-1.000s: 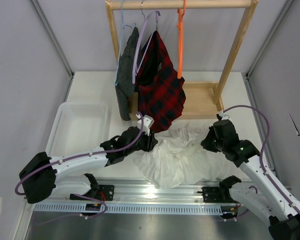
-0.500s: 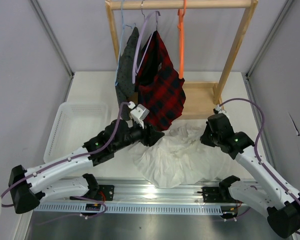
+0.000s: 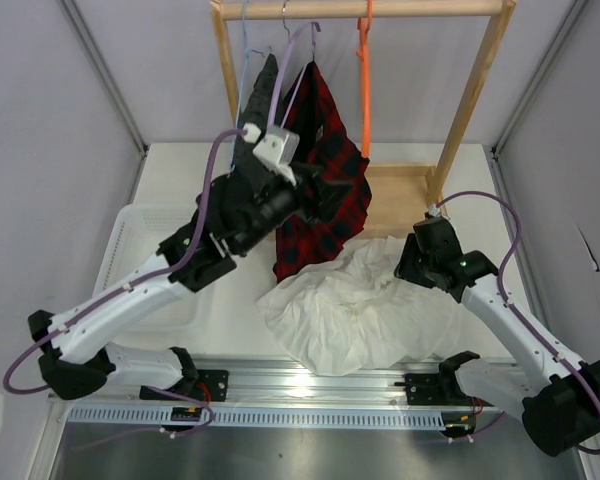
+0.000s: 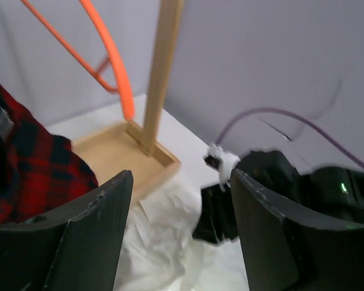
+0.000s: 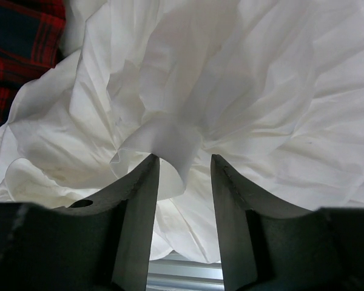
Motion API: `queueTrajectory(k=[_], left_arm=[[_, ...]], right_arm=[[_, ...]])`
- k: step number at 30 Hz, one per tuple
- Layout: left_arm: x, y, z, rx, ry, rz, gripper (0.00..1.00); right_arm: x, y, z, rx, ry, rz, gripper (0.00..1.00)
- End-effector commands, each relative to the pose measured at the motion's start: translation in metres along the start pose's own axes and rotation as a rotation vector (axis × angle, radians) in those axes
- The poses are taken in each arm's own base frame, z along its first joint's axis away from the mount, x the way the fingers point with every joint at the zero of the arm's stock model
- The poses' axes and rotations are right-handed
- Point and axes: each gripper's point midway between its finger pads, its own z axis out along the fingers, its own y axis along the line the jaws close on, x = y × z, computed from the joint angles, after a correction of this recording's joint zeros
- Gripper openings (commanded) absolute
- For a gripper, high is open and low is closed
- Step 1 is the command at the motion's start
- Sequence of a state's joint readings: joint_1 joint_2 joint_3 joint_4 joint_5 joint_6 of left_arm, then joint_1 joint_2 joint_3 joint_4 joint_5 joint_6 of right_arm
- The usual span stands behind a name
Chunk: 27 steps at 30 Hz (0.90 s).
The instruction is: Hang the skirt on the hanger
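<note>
A white table (image 3: 175, 165) is enclosed by grey walls, and a wooden rack (image 3: 472, 98) is set at its far end. The orange hanger (image 3: 361, 92) is hung bare from the rack's rail, toward its right post. To the left of it on the same rail a plaid garment (image 3: 330, 220) and a grey garment (image 3: 266, 92) are hung. The skirt (image 3: 350, 305) is spread crumpled on the table just in front of the rack's base, its far edge tucked under the plaid hem.

The left gripper (image 4: 179, 182) is held up in front of the rack, before the plaid garment. Its jaws are spread wide and nothing is held. The right gripper (image 5: 183, 163) is set low at the skirt's right edge, in front of the rack's right post. Its jaws are parted, and a raised fold of the skirt is seen between the fingertips, not pinched.

A white basket (image 3: 130, 235) is placed in front of the rack, to its left.
</note>
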<state>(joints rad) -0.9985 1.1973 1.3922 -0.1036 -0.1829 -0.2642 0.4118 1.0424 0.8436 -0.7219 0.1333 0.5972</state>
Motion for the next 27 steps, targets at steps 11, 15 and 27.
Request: queueTrajectory(k=[11, 15, 27], left_arm=[[-0.075, 0.071, 0.136, -0.591, -0.207, 0.156, 0.79], [-0.094, 0.085, 0.143, -0.696, -0.279, 0.223, 0.8], [-0.068, 0.12, 0.158, -0.792, -0.244, 0.277, 0.71]], right_arm=[[-0.008, 0.021, 0.006, -0.088, -0.019, 0.029, 0.5], [-0.006, 0.026, 0.006, -0.103, -0.017, 0.022, 0.5], [-0.008, 0.03, 0.004, -0.131, -0.021, 0.006, 0.5]])
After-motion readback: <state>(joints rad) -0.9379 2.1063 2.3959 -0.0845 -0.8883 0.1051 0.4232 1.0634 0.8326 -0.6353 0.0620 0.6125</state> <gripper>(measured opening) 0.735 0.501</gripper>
